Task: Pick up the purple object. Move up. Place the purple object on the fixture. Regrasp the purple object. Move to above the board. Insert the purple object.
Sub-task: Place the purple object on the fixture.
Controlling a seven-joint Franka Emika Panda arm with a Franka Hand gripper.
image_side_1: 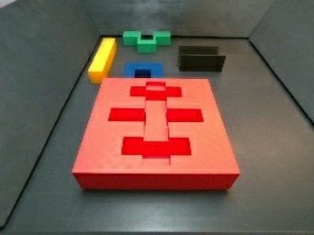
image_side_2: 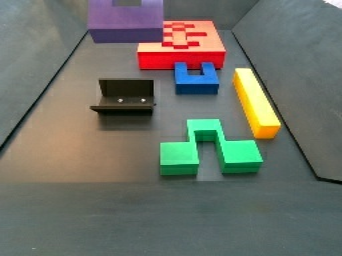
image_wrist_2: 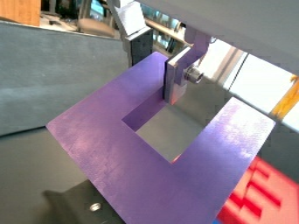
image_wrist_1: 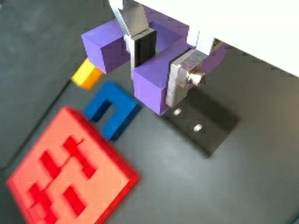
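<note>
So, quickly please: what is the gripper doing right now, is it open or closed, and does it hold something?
Gripper: closed on the purple object, held raised above the fixture in a wrist view.

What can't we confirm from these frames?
- Gripper: absent from both side views. It shows only in both wrist views, holding the purple object.
- Purple object: cut off by the top edge in a side view; height above the floor unclear.
- Board: partly hidden behind the purple object in a wrist view.
- Fixture: partly covered by the purple object in a wrist view.
</note>
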